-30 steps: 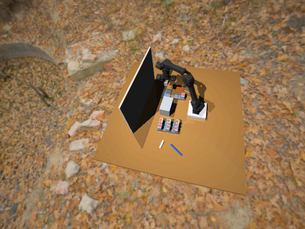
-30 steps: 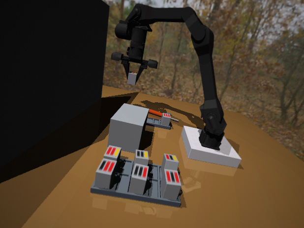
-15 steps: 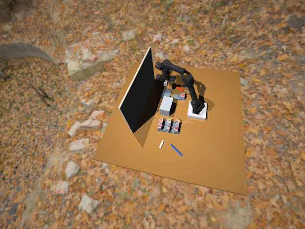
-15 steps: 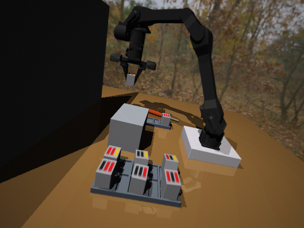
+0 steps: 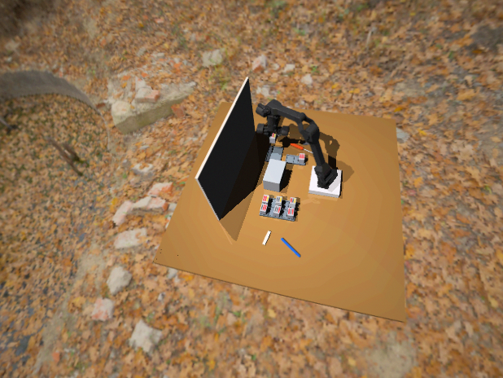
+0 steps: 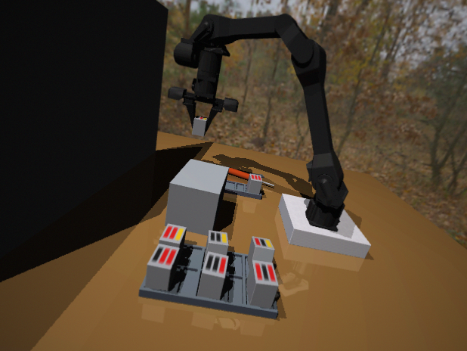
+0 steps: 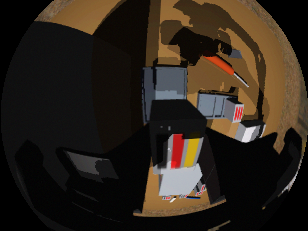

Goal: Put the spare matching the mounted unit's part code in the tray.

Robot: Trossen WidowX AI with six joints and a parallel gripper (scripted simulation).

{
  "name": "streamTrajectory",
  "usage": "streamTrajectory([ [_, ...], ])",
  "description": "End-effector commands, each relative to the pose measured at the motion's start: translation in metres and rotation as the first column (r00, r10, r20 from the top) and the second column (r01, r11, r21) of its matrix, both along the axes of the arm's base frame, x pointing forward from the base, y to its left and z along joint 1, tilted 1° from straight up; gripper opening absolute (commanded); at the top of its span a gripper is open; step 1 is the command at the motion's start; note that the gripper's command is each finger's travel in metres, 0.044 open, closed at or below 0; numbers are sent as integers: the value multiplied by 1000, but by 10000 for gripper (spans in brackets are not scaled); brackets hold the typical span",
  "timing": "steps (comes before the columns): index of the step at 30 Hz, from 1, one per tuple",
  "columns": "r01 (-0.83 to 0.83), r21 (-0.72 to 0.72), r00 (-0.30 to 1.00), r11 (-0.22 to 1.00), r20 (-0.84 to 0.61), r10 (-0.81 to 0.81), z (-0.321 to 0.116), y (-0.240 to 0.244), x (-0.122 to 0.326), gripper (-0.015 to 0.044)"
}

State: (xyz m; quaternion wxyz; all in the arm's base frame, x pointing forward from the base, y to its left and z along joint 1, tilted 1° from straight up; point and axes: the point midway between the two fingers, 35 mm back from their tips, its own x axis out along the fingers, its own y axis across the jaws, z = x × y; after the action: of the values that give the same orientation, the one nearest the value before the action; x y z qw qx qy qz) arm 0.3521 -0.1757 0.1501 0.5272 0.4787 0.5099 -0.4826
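My gripper (image 5: 273,137) (image 6: 199,126) is shut on a small grey spare (image 7: 176,151) with black, red and yellow stripes on top. It holds the spare raised clear of the table. The open grey tray (image 5: 277,151) (image 7: 171,83) lies below, beside the panel; the spare covers part of it in the wrist view, and the large box hides it in the exterior view. A large grey box (image 5: 274,174) (image 6: 194,197) (image 7: 180,181) stands beside the tray; no code shows on its visible faces. Other striped spares stand in a rack (image 5: 277,217) (image 6: 208,305).
A tall black panel (image 5: 234,151) (image 6: 79,94) (image 7: 65,94) stands along one side. A small rack (image 5: 290,159) (image 7: 207,106) holds a red-striped unit (image 5: 302,157) (image 6: 255,184) (image 7: 238,113). A red-handled screwdriver (image 5: 297,146) (image 7: 219,63) lies behind it. A blue rod (image 5: 290,247) and white piece (image 5: 266,238) lie in front.
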Motion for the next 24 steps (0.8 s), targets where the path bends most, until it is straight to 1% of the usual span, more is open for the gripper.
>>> streamTrajectory([
  [1,3,5,1000,1000,-4,-3,-5,0,0,0],
  [24,3,5,1000,1000,-3,-3,-22,-1,3,0],
])
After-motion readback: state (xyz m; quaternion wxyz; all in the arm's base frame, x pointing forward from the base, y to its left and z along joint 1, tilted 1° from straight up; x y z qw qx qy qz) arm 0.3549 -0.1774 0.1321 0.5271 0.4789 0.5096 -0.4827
